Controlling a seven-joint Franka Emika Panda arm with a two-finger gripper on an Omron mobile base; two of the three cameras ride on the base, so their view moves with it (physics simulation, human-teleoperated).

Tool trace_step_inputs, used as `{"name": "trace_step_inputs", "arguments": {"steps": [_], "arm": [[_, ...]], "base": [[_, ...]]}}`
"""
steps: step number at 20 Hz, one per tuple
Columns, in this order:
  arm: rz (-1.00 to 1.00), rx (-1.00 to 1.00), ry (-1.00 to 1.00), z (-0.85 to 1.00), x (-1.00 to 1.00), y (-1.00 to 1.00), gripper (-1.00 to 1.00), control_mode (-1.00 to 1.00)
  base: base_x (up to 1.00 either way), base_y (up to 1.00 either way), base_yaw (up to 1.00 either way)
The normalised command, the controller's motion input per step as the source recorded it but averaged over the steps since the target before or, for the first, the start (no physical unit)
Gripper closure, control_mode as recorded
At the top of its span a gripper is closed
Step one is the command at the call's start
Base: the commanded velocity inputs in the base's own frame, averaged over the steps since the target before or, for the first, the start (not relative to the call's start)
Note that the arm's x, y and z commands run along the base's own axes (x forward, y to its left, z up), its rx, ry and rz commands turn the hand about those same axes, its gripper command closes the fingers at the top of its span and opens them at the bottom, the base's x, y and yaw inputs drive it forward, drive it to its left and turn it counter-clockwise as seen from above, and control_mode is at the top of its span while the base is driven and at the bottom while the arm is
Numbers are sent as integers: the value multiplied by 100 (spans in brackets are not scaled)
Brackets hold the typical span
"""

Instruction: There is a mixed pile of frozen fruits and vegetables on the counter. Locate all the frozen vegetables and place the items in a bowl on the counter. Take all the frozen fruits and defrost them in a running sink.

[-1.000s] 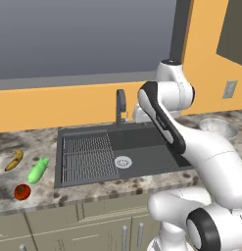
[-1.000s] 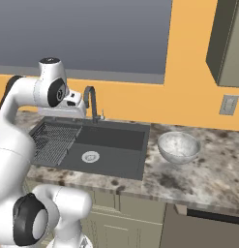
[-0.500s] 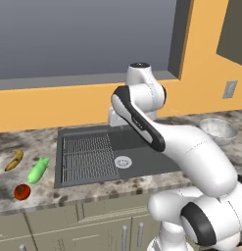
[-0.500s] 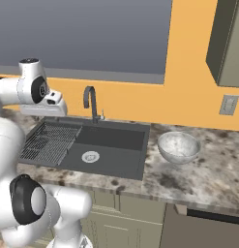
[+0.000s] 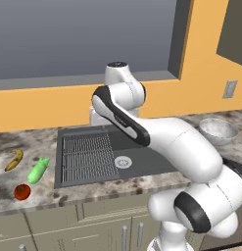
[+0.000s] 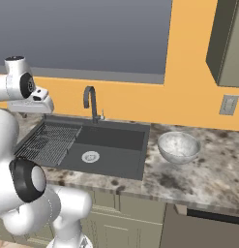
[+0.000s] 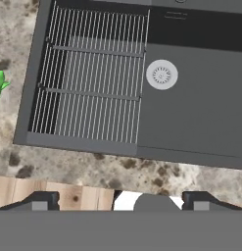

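Left base view first: the sink [image 5: 115, 152] sits mid-surface, and the pile lies well to its left — banana [image 5: 14, 160], green vegetable [image 5: 37, 170], tomato [image 5: 22, 191] nearest the front edge. The bowl [image 5: 218, 131] waits far right of the sink. I'd judge the arm is on its way to a first pick, so it needs to clear the sink and come down square over one item.

Right base view: the claw [image 6: 31, 105] hangs above the sink's left rack [image 6: 47, 141], and its jaws are hidden, so I cannot tell if it's open.

Hand view: two fingertips [image 7: 40, 201] stand wide apart with nothing between. The green vegetable is just a sliver, cut off left of the sink.
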Motion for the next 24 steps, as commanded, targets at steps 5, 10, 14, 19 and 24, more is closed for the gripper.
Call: {"name": "trace_step_inputs", "arguments": {"steps": [5,10,14,19,24], "arm": [[0,0,2,-2,12,37,-100,-100],[0,0,4,-8,18,32,-100,-100],[0,0,7,-9,22,35,-100,-100],[0,0,8,-11,23,39,-100,-100],[0,0,8,-14,17,40,-100,-100]], "base": [[0,0,0],[0,0,0],[0,0,0],[0,0,0],[0,0,0]]}}
